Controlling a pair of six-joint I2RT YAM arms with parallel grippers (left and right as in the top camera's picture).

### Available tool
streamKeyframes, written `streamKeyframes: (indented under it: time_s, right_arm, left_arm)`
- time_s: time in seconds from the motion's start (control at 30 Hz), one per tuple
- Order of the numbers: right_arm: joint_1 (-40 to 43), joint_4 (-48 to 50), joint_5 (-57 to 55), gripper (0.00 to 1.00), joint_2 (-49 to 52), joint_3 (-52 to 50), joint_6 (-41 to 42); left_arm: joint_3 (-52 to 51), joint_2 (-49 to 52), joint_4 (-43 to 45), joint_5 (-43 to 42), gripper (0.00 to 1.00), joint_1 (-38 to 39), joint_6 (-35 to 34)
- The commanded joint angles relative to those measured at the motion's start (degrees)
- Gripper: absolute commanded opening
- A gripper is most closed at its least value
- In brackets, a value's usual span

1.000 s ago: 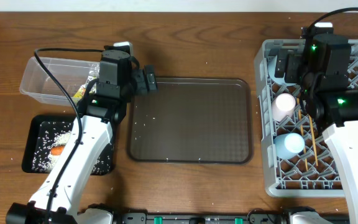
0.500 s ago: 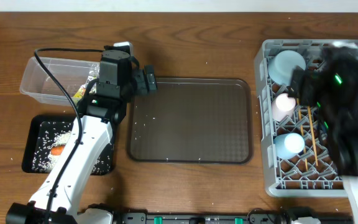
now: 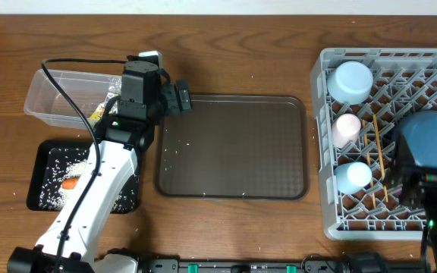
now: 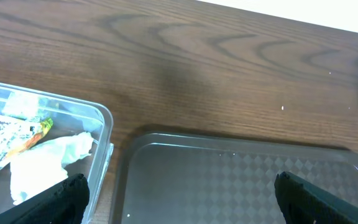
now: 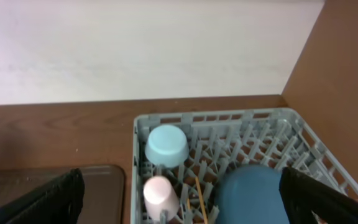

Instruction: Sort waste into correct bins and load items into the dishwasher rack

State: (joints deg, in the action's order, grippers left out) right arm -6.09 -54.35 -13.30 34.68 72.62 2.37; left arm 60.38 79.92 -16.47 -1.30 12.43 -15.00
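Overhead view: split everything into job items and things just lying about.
Job: rack, bowl, pink cup, blue cup, chopsticks, plate, clear tub, black tray, carrot, rice, tissue, wrapper.
Lying about: brown tray, table.

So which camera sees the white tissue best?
The left wrist view. The crumpled white tissue lies close up in the clear tub, beside the yellow-green wrapper. In the overhead view the left arm covers that end of the tub, so the tissue is hard to make out. The right wrist view faces the rack instead.
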Motion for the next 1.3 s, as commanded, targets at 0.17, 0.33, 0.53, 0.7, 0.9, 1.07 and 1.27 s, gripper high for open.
streamKeyframes:
  time_s: [0.17, 0.33, 0.53, 0.7, 0.9, 1.07, 1.27]
  right_arm:
    - [-0.5, -8.7, 0.1, 0.99, -3.6, -0.3, 0.6]
    - [-0.5, -10.8, -1.6, 0.99, -5.5, -0.3, -0.1]
    - [-0.5, -8.0, -1.7, 0.99, -7.2, -0.3, -0.1]
    - [-0.5, -4.6, -1.4, 0.99, -9.6, -0.3, 0.0]
    - [-0.4, 1.9, 0.5, 0.99, -13.3, -0.4, 0.8]
    - [0.4, 6.6, 3.5, 0.99, -16.5, -1.7, 0.8]
    - [0.9, 14.4, 5.2, 0.99, -20.6, -6.9, 1.4]
  left_arm:
    - [0.0, -0.5, 0.0, 0.5, 0.98, -0.2, -0.1]
    - [-0.1, -0.5, 0.0, 0.5, 0.98, -0.2, -0.1]
    - [-0.1, -0.5, 0.0, 0.5, 0.98, -0.2, -0.1]
    - [-0.1, -0.5, 0.0, 0.5, 0.98, -0.2, -0.1]
    - [-0.1, -0.5, 0.0, 0.5, 0.98, -0.2, -0.1]
    - [-0.1, -0.5, 0.0, 0.5, 0.98, -0.2, -0.1]
    - [-0.1, -0.5, 0.0, 0.5, 0.98, -0.2, -0.1]
